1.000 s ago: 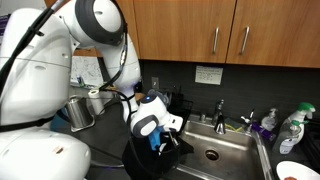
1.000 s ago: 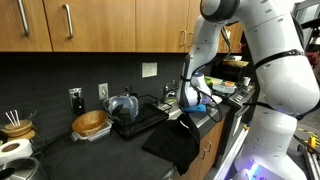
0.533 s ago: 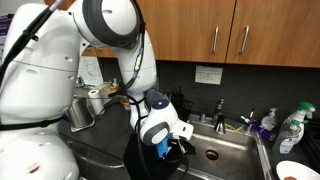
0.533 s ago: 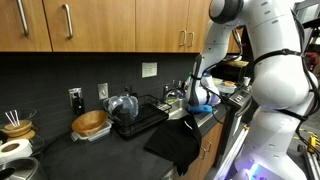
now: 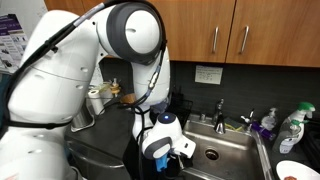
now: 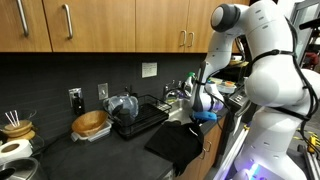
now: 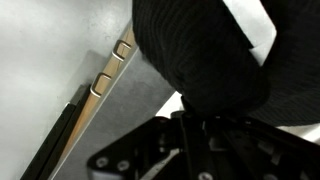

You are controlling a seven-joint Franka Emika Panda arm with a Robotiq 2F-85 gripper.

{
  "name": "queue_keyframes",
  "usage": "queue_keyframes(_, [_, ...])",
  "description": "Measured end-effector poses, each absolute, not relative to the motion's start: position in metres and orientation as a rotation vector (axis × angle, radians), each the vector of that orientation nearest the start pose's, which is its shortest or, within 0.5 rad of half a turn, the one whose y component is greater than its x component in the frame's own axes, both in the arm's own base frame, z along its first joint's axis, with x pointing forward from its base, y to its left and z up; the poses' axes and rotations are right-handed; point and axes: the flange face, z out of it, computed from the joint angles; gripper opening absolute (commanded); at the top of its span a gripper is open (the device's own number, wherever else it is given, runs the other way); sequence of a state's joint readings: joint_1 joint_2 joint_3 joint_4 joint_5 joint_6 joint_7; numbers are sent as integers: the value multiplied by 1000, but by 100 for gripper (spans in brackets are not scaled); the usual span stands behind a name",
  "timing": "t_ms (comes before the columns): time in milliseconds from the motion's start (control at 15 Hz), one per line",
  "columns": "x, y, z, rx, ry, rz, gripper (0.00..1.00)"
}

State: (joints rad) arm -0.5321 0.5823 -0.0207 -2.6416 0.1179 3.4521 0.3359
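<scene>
In an exterior view: dark cloth [image 6: 178, 145] draped over the counter's [image 6: 90, 150] front edge, near the rack [image 6: 140, 113], one end lifted by the gripper [image 6: 206, 108]. In an exterior view: gripper [image 5: 168, 150] low, just beside the sink [image 5: 228, 152], jaws pinched together on the cloth [image 5: 136, 162]. From the wrist: cloth [image 7: 200, 50] bunched black over the fingers [image 7: 190, 128], seemingly caught by a fold, hence the sagging drape.
</scene>
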Motion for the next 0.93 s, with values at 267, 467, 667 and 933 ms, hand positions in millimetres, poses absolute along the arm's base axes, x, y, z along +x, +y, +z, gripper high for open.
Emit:
queue_keyframes(267, [333, -231, 71, -2765, 1554, -345, 2])
queue_keyframes(467, [332, -233, 70, -2752, 1565, -346, 2])
queue_keyframes(667, [333, -237, 70, -2745, 1568, -353, 2])
queue_keyframes(933, [335, -247, 66, -2744, 1549, -364, 2])
